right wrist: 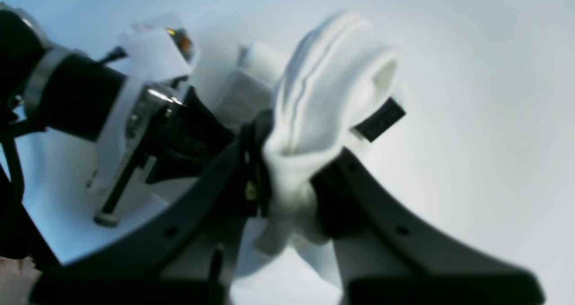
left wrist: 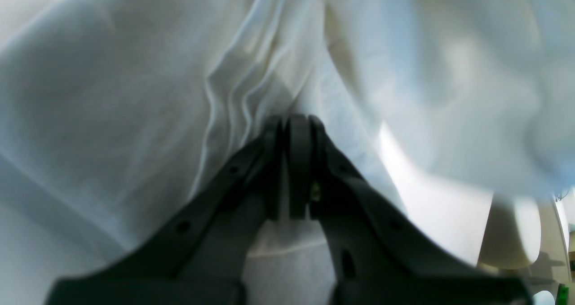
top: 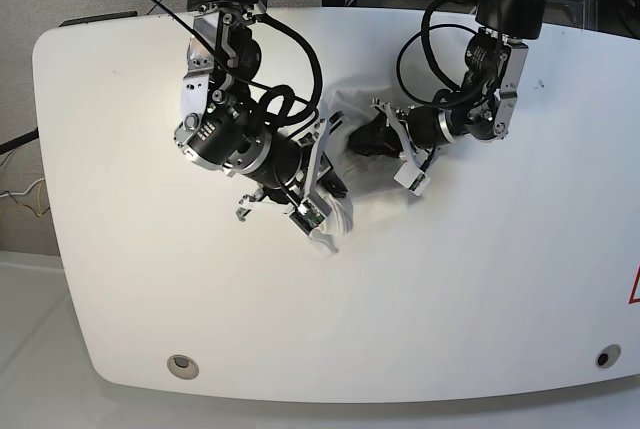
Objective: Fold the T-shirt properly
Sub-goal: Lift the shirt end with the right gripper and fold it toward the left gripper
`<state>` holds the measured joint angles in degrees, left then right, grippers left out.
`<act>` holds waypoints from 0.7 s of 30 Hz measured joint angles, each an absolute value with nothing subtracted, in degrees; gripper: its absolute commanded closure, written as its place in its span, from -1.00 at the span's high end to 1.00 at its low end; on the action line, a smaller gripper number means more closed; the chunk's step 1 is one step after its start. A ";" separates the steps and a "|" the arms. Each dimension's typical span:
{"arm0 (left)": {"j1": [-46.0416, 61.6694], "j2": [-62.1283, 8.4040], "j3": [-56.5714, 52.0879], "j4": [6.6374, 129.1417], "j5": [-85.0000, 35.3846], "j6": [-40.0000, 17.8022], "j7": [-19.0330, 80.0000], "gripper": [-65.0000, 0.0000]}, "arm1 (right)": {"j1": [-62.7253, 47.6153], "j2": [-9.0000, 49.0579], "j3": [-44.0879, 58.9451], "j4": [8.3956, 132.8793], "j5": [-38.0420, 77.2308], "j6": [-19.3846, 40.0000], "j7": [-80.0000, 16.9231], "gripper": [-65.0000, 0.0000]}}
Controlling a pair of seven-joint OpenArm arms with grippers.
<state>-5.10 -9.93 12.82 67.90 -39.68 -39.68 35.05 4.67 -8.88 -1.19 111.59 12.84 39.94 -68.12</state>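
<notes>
— One surface (top: pixel 480 289), white and glossy with rounded corners; grey floor and cables lie past its far edge.

— What do you have on it?

— One T-shirt (top: pixel 345 174), bunched near the middle, toward the far edge. Your left gripper (left wrist: pixel 294 130) pinches a fold of it; your right gripper (right wrist: pixel 287 161) clamps a thick wad beside its black tag (right wrist: pixel 382 118).

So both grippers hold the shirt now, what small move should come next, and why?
Probably open the right gripper to let go of its wad. The left gripper and the right gripper are both shut on the shirt, which is bunched in a small heap between them on the table. It likely must be spread flat before any fold.
</notes>
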 measured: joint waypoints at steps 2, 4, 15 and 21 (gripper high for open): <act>-5.10 -9.93 12.82 67.90 -39.68 -39.68 35.05 -0.96 | 4.67 -8.82 -1.10 110.89 12.80 39.92 -68.18 -1.00; -5.10 -9.93 12.82 67.90 -39.68 -39.68 35.05 -0.96 | 4.60 -8.67 -0.99 110.15 12.27 39.92 -68.20 -1.00; -5.10 -9.93 12.82 67.90 -39.68 -39.68 35.05 -0.96 | 4.67 -8.62 -0.97 108.88 12.23 39.92 -66.67 -0.18; -5.10 -9.93 12.82 67.90 -39.68 -39.68 35.05 -0.96 | 4.60 -8.67 -0.97 108.88 12.36 39.92 -66.59 0.85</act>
<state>-5.10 -9.93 12.82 67.90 -39.68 -39.68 35.05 4.60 -8.67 -0.97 108.88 12.36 39.92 -66.59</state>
